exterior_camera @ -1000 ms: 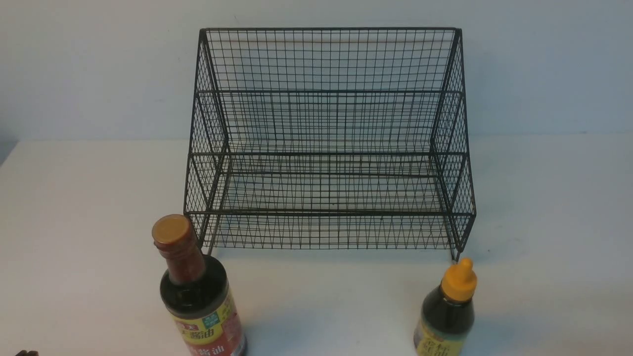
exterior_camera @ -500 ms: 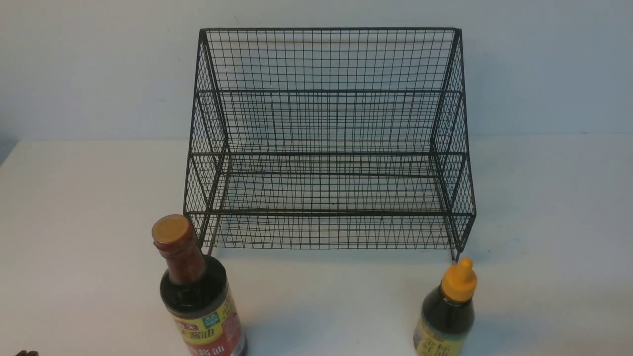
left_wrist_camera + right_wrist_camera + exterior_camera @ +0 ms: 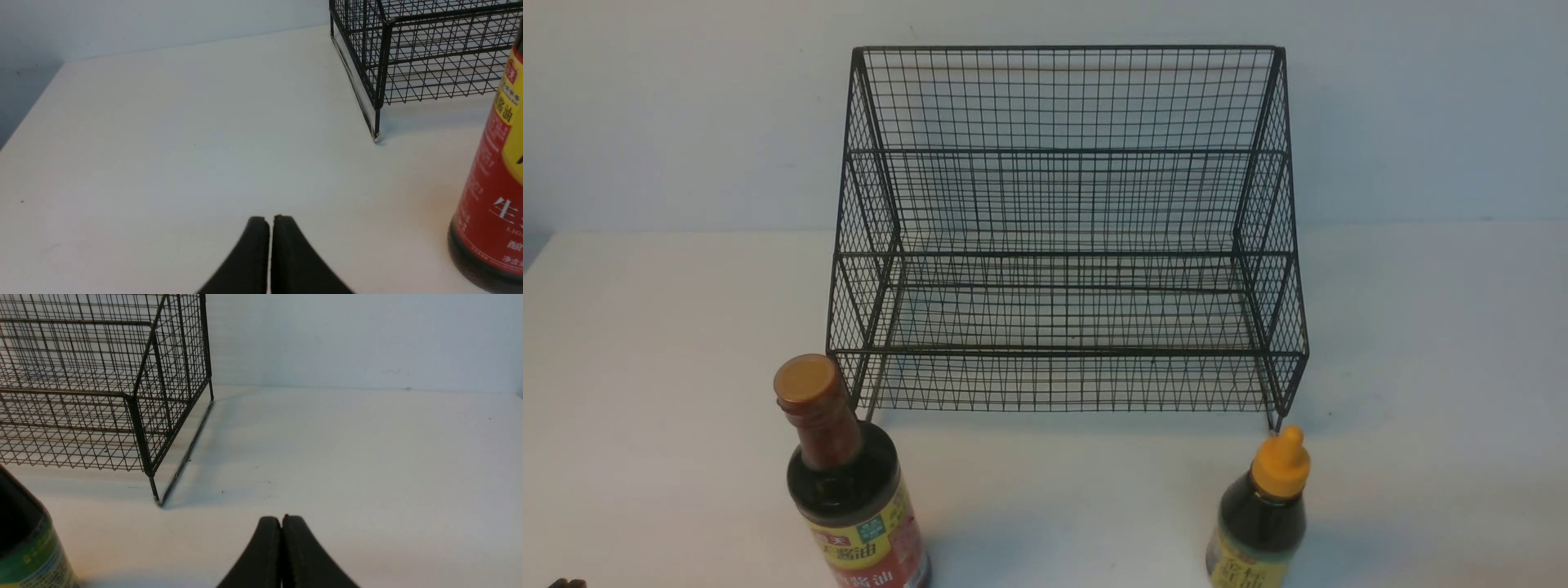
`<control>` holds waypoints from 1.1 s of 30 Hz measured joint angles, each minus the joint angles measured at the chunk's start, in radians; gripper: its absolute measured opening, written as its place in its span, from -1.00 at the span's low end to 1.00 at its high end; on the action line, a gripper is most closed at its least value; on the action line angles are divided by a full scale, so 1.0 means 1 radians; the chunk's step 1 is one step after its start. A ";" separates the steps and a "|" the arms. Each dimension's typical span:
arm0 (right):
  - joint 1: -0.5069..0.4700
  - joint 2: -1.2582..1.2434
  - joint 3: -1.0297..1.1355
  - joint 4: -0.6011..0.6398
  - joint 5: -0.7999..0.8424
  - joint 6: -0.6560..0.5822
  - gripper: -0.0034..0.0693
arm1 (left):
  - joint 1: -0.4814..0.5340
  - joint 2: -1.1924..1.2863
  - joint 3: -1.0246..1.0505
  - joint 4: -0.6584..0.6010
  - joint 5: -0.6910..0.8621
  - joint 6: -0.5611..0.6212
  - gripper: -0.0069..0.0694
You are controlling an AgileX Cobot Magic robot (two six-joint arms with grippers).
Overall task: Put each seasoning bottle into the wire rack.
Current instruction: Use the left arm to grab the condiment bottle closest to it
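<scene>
The tall gold-capped dark bottle point(image 3: 849, 482), lower left, and short orange-capped dark bottle point(image 3: 1262, 514), lower right, are seen outside the black wire-mesh rack point(image 3: 1062, 351). Left fingers point(image 3: 255, 245) and right fingers point(image 3: 267, 543) are clenched empty; bottles could be toppled if struck by unopened fingers.

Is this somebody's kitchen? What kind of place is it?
Probably not a real kitchen, more likely a robot practice table. I see only a white table, a blank wall, a black wire rack with nothing in it, and a tall sauce bottle and a short sauce bottle in front.
</scene>
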 joint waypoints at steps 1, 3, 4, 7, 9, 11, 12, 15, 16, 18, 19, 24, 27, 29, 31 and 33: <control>0.000 0.000 0.000 0.000 0.000 0.000 -0.95 | 0.000 0.000 0.000 0.000 0.000 0.000 -0.83; 0.000 0.000 0.000 0.000 0.000 0.000 -0.95 | 0.000 0.000 0.000 -0.094 0.000 -0.052 -0.83; 0.000 0.000 0.000 0.000 0.000 0.000 -0.95 | 0.000 0.000 0.000 -0.183 0.000 -0.105 -0.83; 0.000 0.000 0.000 0.000 0.000 0.000 -0.95 | 0.000 0.000 0.000 -0.469 0.008 -0.281 -0.83; 0.000 0.000 0.000 0.000 0.000 0.000 -0.95 | 0.000 0.000 0.000 -0.665 0.010 -0.379 -0.83; 0.000 0.000 0.000 0.000 0.000 0.000 -0.95 | 0.000 0.000 0.000 -0.821 0.005 -0.438 -0.83; 0.000 0.000 0.000 0.000 0.000 0.000 -0.95 | 0.000 0.000 0.000 -0.912 -0.005 -0.456 -0.83; 0.000 0.000 0.000 0.000 0.000 0.000 -0.95 | 0.000 0.000 0.000 -1.057 -0.055 -0.432 -0.83; 0.000 0.000 0.000 0.000 0.000 0.000 -0.95 | 0.000 0.000 0.000 -1.115 -0.085 -0.380 -0.83; 0.000 0.000 0.000 0.000 0.000 0.000 -0.95 | 0.000 0.000 0.000 -1.137 -0.103 -0.340 -0.83; 0.000 0.000 0.000 0.000 0.000 0.000 -0.95 | 0.000 0.000 0.000 -1.143 -0.106 -0.331 -0.83; 0.000 0.000 0.000 0.000 0.000 0.000 -0.95 | 0.000 0.000 0.000 -1.238 -0.161 -0.267 -0.83; 0.000 0.000 0.000 0.000 0.000 0.000 -0.95 | 0.000 0.000 -0.027 -1.275 -0.149 -0.154 -0.83; 0.000 0.000 0.000 0.000 0.000 0.000 -0.95 | 0.000 0.000 -0.079 -1.272 -0.111 0.012 -0.83; 0.000 0.000 0.000 0.000 0.000 0.000 -0.95 | 0.000 0.000 -0.134 -1.269 -0.068 0.152 -0.80; 0.000 0.000 0.000 0.000 0.000 0.000 -0.95 | 0.000 0.014 -0.187 -1.269 -0.002 0.304 -0.73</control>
